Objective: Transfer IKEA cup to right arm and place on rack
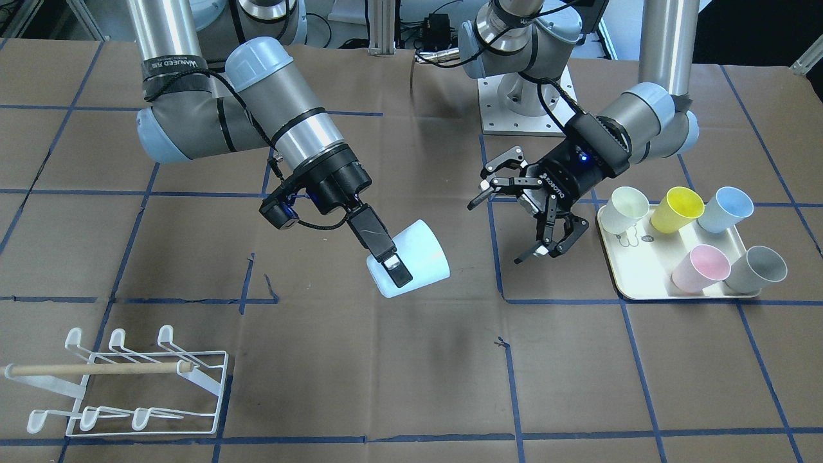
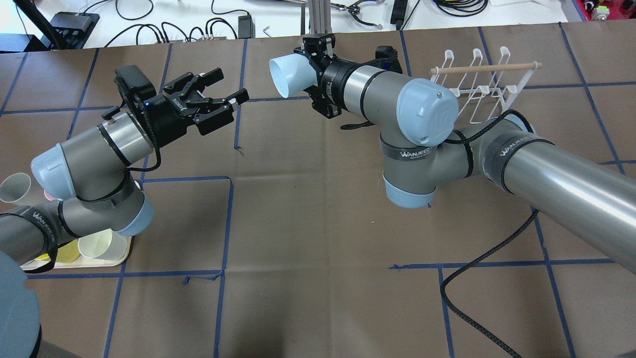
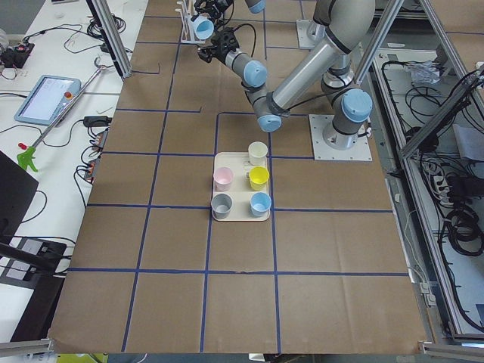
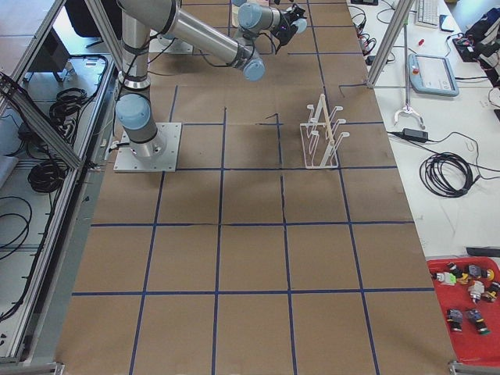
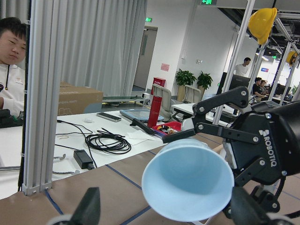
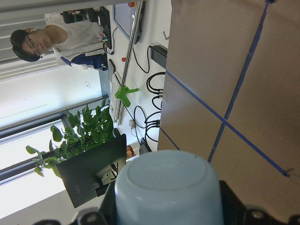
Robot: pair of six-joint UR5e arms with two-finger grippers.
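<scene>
The IKEA cup point(image 1: 418, 257) is pale blue and hangs tilted above the middle of the table. My right gripper point(image 1: 404, 262) is shut on it, with one black finger lying along its outer wall. The cup's mouth point(image 2: 284, 74) points at my left gripper point(image 2: 232, 84), which stands open a short gap away and holds nothing. In the left wrist view the cup's open mouth point(image 5: 187, 180) fills the centre. In the right wrist view I see its base point(image 6: 166, 185). The white wire rack point(image 1: 128, 386) with a wooden dowel stands on the table on the right arm's side.
A cream tray point(image 1: 643, 286) beside the left arm carries several cups: cream point(image 1: 627, 209), yellow point(image 1: 678, 209), blue point(image 1: 726, 209), pink point(image 1: 701, 267) and grey point(image 1: 759, 270). The table is brown with blue tape lines. A person point(image 5: 11, 70) sits beyond the far edge.
</scene>
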